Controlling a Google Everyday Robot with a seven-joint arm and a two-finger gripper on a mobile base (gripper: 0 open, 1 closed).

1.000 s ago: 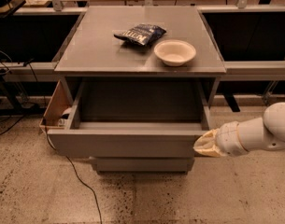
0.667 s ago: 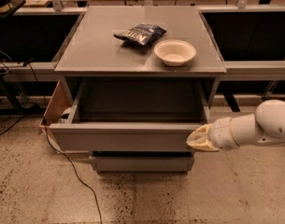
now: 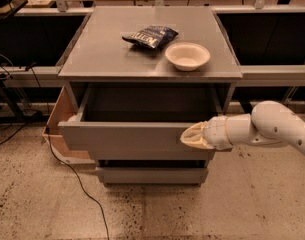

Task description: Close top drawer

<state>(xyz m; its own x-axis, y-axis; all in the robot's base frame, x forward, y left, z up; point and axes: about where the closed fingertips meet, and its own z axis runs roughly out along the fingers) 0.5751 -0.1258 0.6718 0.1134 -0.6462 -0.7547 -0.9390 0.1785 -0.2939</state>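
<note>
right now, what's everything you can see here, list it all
cabinet: 1, grey, centre of view
top drawer: 1, grey, pulled open at the cabinet's front, nothing seen inside
lower drawer front: 1 seen clearly, grey, below the top drawer
chip bag: 1, dark blue, lying on the cabinet top
bowl: 1, off-white, on the cabinet top, right of the chip bag
cardboard box: 1, brown, on the floor against the cabinet's left side
cable: 1, black, trailing over the speckled floor left of the cabinet
arm: 1, white, reaching in from the right
pincer: 1, cream, at the right part of the top drawer's front
</note>
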